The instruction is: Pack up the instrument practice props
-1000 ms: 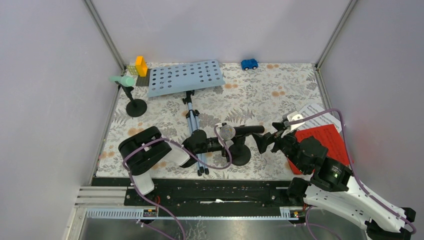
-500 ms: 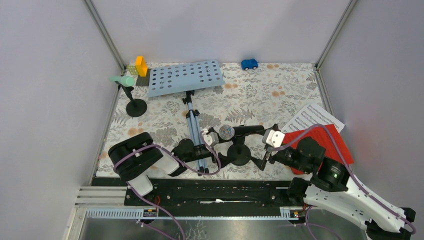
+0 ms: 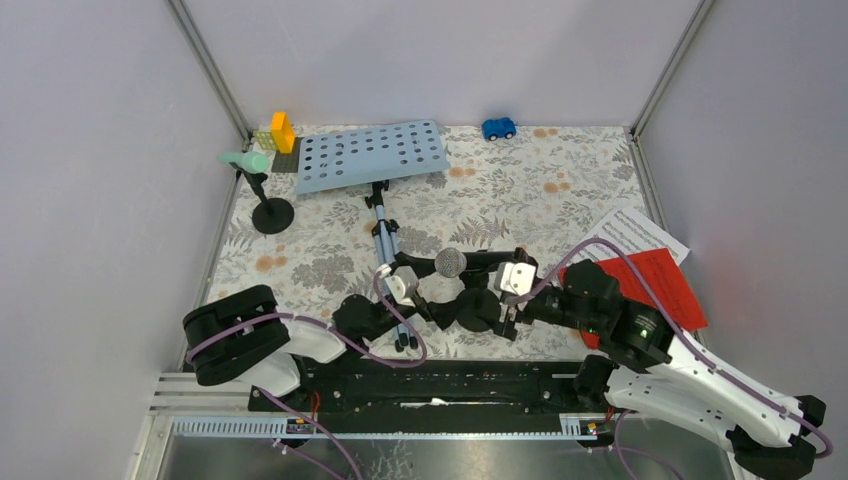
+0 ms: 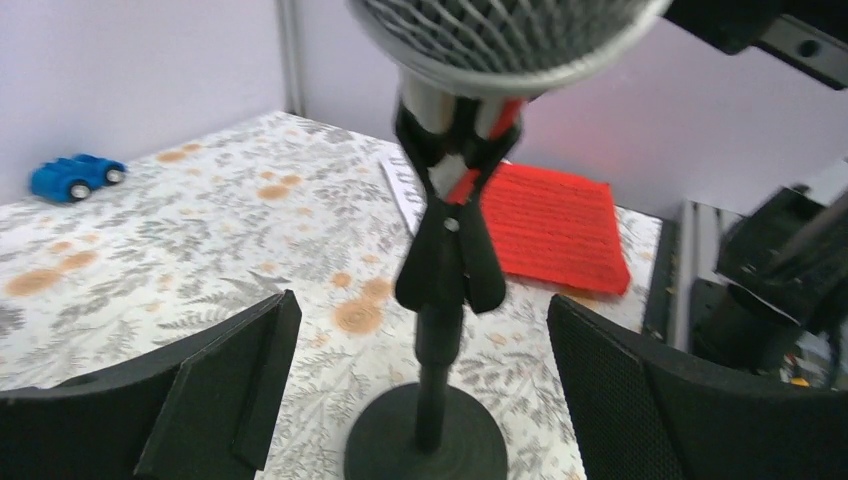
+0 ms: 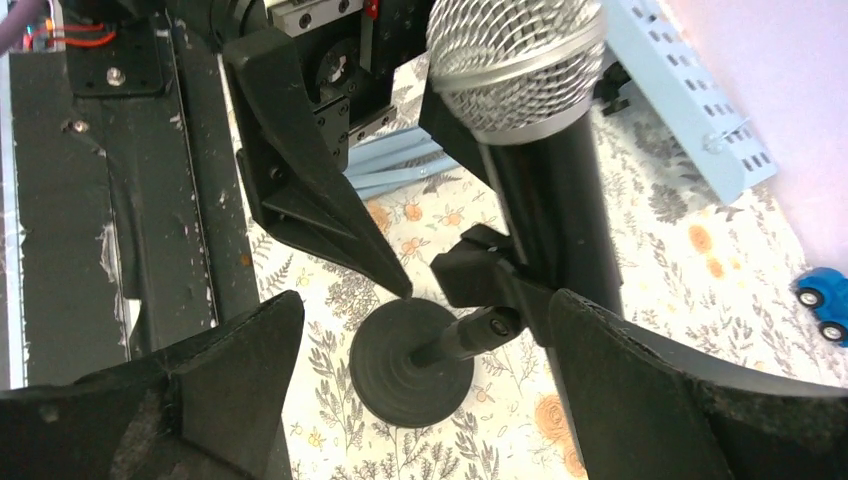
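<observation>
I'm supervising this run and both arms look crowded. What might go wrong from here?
The left pincer and right pincer, both open, flank the same mic holder; closing together, they might collide. The black microphone sits high in its clip, so a sideways nudge might topple the holder. The left arm lies beside the rack's tripod legs and might drag them.

Head of black microphone (image 4: 500,40) cut off by top edge in left wrist view. White sheet (image 3: 625,232) partly under red sheet (image 3: 665,285); print too small to read.
</observation>
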Tool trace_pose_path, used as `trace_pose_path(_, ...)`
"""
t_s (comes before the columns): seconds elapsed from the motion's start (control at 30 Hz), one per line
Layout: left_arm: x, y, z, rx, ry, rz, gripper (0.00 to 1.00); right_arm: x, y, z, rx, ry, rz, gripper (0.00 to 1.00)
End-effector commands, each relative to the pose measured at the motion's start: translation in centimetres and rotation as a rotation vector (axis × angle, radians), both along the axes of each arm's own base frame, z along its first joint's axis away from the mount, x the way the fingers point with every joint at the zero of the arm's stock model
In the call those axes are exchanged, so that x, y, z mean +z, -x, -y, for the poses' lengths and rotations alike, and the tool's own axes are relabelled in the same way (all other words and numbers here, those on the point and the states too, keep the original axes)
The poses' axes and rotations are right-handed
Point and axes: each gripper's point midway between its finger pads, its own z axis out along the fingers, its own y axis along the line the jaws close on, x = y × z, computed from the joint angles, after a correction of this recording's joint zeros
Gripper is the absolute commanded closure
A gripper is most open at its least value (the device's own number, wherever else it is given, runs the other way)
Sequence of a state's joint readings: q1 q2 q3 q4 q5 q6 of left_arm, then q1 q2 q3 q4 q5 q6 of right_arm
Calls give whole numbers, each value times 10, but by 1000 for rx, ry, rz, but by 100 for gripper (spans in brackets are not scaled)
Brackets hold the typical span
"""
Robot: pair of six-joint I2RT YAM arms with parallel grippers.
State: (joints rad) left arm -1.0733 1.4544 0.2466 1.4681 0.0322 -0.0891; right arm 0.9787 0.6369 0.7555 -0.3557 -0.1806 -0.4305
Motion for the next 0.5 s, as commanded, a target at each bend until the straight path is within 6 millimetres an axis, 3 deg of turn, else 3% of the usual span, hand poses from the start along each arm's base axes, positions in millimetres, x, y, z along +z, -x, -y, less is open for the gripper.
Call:
trace_pose_path(0.0,45,-24,-12,171,124,63,1,39,-5,5,-50,-149,76,0)
trace_pose_path(0.33,46,-21,15,96,128,58,1,56,7,22,-59,-229,93,0)
trace_pose_path(0.47,43,-16,25,50,119,56,3,51,8,25,-57,-206,111,0)
